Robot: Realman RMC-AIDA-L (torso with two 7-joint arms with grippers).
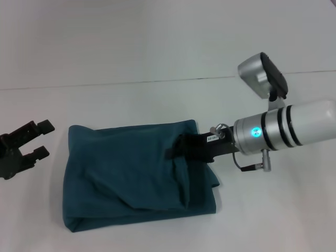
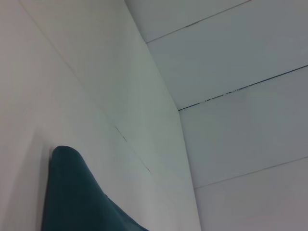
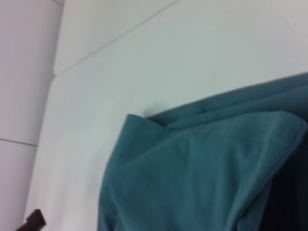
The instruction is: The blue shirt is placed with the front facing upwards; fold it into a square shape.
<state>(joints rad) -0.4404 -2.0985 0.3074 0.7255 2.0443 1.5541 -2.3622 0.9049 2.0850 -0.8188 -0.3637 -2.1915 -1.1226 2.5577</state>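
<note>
Two arms: we have one at work and one aside, over a white table.
Shirt: the shirt lies mid-table, already folded into a rough, rumpled rectangle; no lettering shows, so the chest print is tucked inside.
Right gripper: our right gripper reaches in from the right, low over the shirt's right part, its tip at a raised fold of cloth. We cannot tell whether its fingers are parted or closed, or whether they have hold of that fold.
Why there: we judge it is at that edge either to carry a layer across or to leave one it laid; the bunched ridge beneath suits either.
Left gripper: our left gripper sits off the shirt's left edge, apart from the cloth, fingers spread and holding nothing. We judge it waits clear so the fold can settle.
Head view only: both arms and the whole outline.
Right wrist view only: the layers stacked close up, one rounded flap over another.
Left wrist view only: a rounded shirt corner on bare table.
</note>
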